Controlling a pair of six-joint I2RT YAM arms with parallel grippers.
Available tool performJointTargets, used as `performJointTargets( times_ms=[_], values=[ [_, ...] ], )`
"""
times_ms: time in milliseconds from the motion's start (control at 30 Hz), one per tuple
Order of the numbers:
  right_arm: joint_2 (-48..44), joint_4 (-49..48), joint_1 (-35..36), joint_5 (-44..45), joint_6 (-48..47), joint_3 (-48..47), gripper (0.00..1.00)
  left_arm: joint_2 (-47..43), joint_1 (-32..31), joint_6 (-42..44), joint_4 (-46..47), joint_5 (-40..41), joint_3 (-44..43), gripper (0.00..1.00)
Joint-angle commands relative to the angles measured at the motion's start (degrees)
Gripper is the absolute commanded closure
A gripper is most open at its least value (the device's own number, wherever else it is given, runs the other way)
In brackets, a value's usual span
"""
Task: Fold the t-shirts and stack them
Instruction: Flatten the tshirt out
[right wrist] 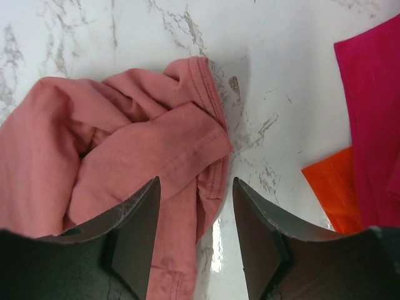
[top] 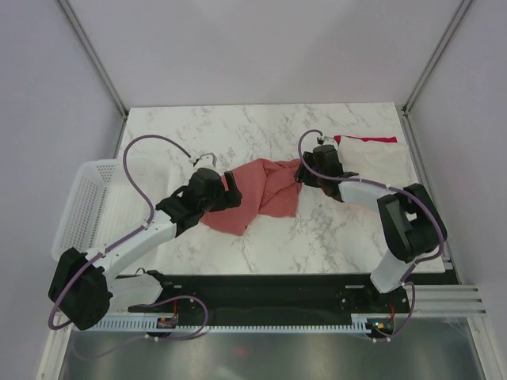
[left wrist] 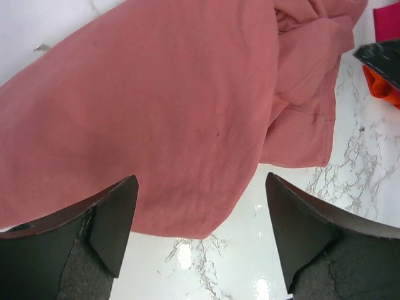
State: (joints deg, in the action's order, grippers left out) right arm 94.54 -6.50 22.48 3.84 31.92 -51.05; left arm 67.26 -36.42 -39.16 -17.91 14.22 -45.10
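The salmon-red t-shirt [top: 261,194] lies crumpled in the middle of the table. My left gripper [top: 231,195] is open at its left part; in the left wrist view the gripper [left wrist: 200,187] stands over the shirt's [left wrist: 156,106] rounded edge, holding nothing. My right gripper [top: 304,173] is open at the shirt's right end; in the right wrist view the gripper [right wrist: 195,187] straddles a stitched hem of the shirt [right wrist: 125,137]. A cream-white shirt [top: 376,158] lies folded at the back right on a magenta one [top: 368,139]. Magenta [right wrist: 375,94] and orange [right wrist: 334,187] cloth show beside it.
A white plastic mesh basket [top: 83,206] stands at the table's left edge. The table is white marble [top: 261,131]. The stack's magenta [left wrist: 387,22] and orange [left wrist: 378,84] edges show at the right of the left wrist view, behind the right gripper's dark body.
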Motion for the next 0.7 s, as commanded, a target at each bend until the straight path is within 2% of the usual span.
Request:
performJointTargets(
  times_ms=[0,200,333,367,400,433,467,667],
  values=[
    [4.4,1.6,-0.5,1.2,1.4,-4.7,0.43,-1.1,-0.5,8.6,10.2,-3.1,3.0,0.11],
    [10.8,2.8,-1.2,3.4,0.9,-9.6,0.52,-3.8,-0.6,12.6,16.5,-6.1,8.4,0.12],
    [12.2,2.2,-1.3,2.8,-0.3,-10.7,0.67,-3.4,-0.6,13.9,17.7,-5.9,9.6,0.13],
    [12.0,2.0,-1.3,3.3,-0.5,-10.7,0.68,-3.5,-0.6,14.3,17.7,-5.7,9.9,0.14],
    [11.6,1.8,-1.3,3.8,-1.0,-10.6,0.73,-3.5,-0.6,14.6,17.6,-5.5,10.2,0.14],
    [11.3,2.0,-1.3,4.2,-1.4,-10.7,0.89,-3.6,-0.6,14.9,19.7,-5.3,11.2,0.14],
    [10.9,2.5,-1.3,5.0,-1.9,-11.0,0.98,-3.8,-0.6,15.2,20.2,-5.3,11.8,0.14],
    [3.9,4.4,-1.3,9.0,-3.0,-7.8,1.00,-2.8,-0.6,15.9,22.7,-7.2,13.9,0.14]
  ],
)
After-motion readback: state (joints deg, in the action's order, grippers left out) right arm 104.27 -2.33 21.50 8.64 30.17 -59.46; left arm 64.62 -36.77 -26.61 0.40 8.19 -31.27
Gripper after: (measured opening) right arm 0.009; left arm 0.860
